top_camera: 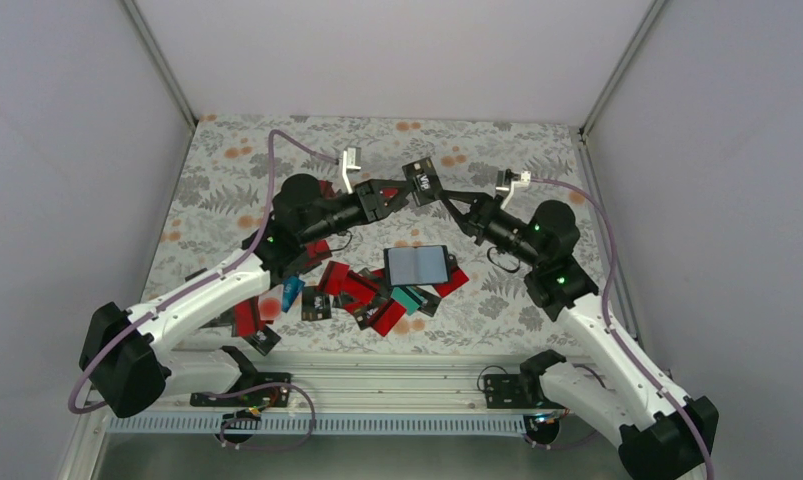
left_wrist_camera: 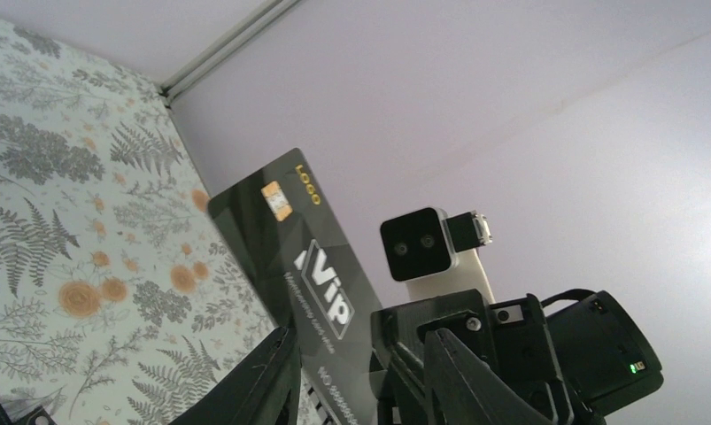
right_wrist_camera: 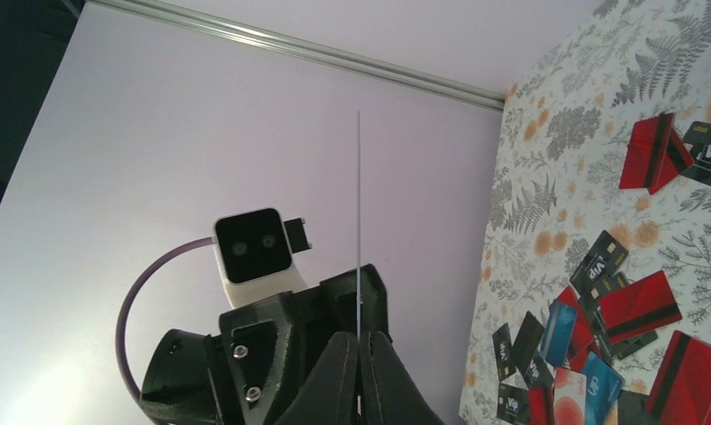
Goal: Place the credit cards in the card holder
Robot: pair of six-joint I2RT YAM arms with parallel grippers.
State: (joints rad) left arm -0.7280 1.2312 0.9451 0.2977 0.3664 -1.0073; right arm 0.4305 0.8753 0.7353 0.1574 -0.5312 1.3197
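Over floral tablecloth [top_camera: 227, 160], a black card [top_camera: 422, 180] is pinched midair by the right gripper [top_camera: 445, 197], the left gripper [top_camera: 405, 190] hold cannot be told, and the card holder [top_camera: 417, 264] is laid flat below, long axis sideways.

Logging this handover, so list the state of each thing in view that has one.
VIP card: held up in the air.
Right claw: shut on the VIP card, pinching its faces.
Left claw: fingers either side of the VIP card; grip unclear.
Loose cards: lying scattered, some overlapping.
Holder: flat on the pile, not held.
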